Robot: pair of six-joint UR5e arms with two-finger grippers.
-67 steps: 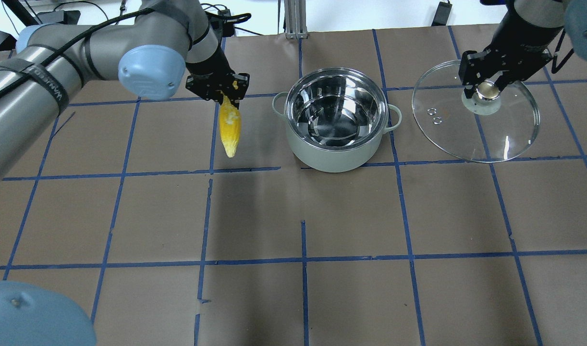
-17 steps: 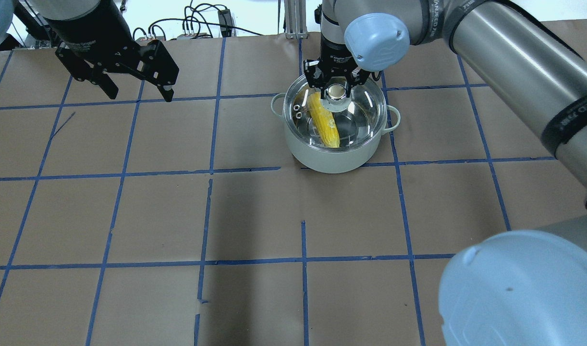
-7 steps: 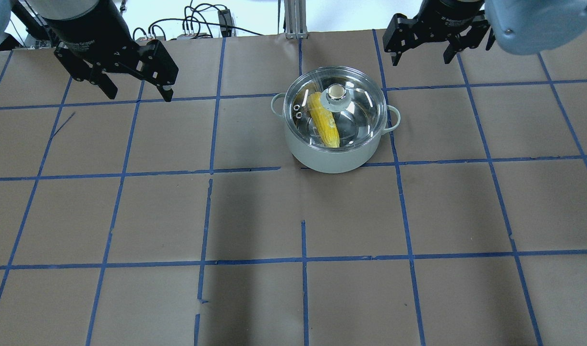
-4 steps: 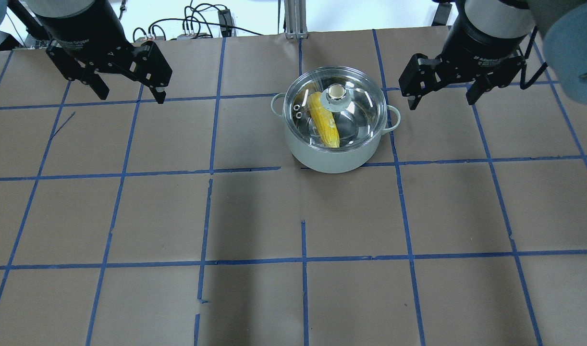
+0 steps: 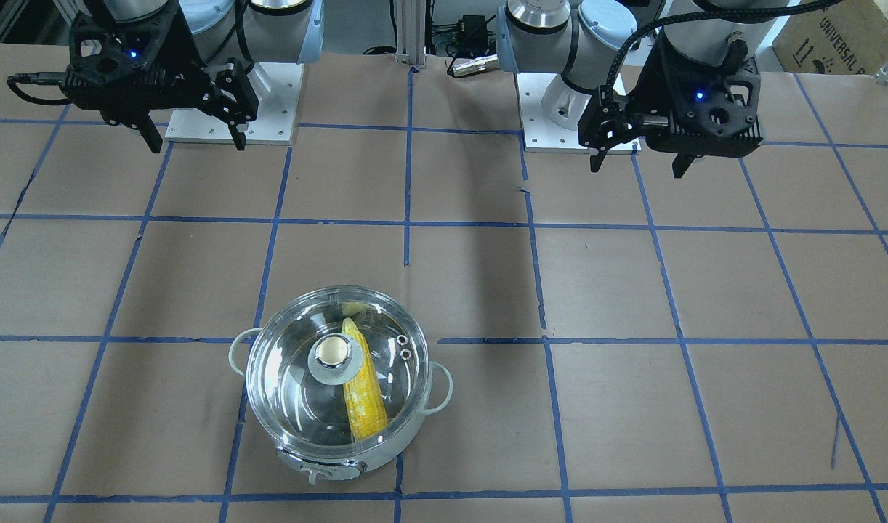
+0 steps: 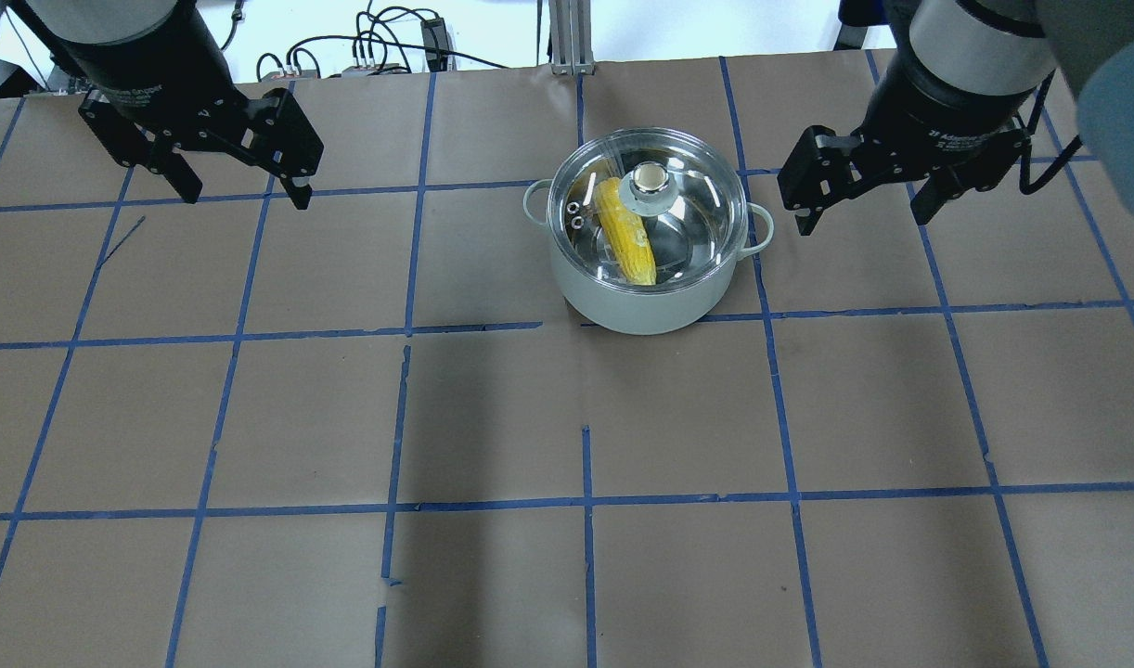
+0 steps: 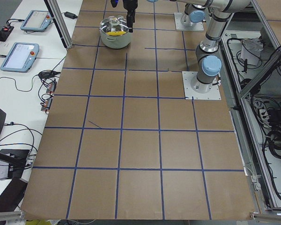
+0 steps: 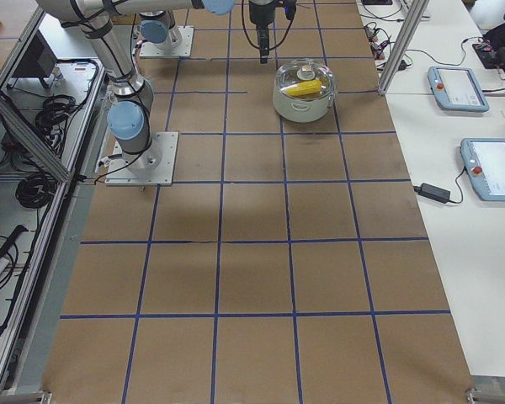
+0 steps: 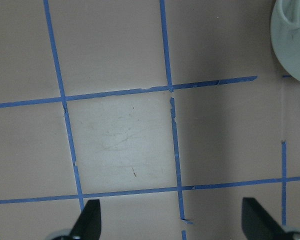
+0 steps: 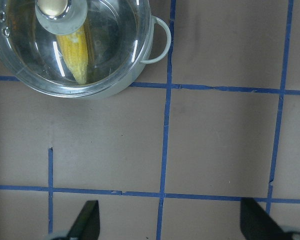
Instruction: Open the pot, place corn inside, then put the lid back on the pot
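Note:
The pot (image 6: pixel 649 295) stands on the table at the centre back. The glass lid (image 6: pixel 697 199) sits on it, its beige knob (image 6: pixel 649 178) free. The corn (image 6: pixel 625 232) lies inside, seen through the glass. My left gripper (image 6: pixel 244 193) is open and empty, well to the pot's left. My right gripper (image 6: pixel 862 219) is open and empty, just right of the pot's side handle. In the front-facing view the pot (image 5: pixel 389 450), lid (image 5: pixel 299 396) and corn (image 5: pixel 364 399) show near the bottom. The right wrist view shows the corn (image 10: pixel 75 52) under the lid.
Brown paper with a grid of blue tape (image 6: pixel 586 506) covers the table. Cables (image 6: pixel 381 37) and a metal post (image 6: pixel 567 37) lie at the far edge. The arm base plates (image 5: pixel 269 102) stand at the robot's side. Teach pendants (image 8: pixel 488 168) lie on a side table.
The corn went from my left gripper into the pot. My right gripper set the lid on the pot, let go of the knob and drew back to the right. My left gripper opened and moved left.

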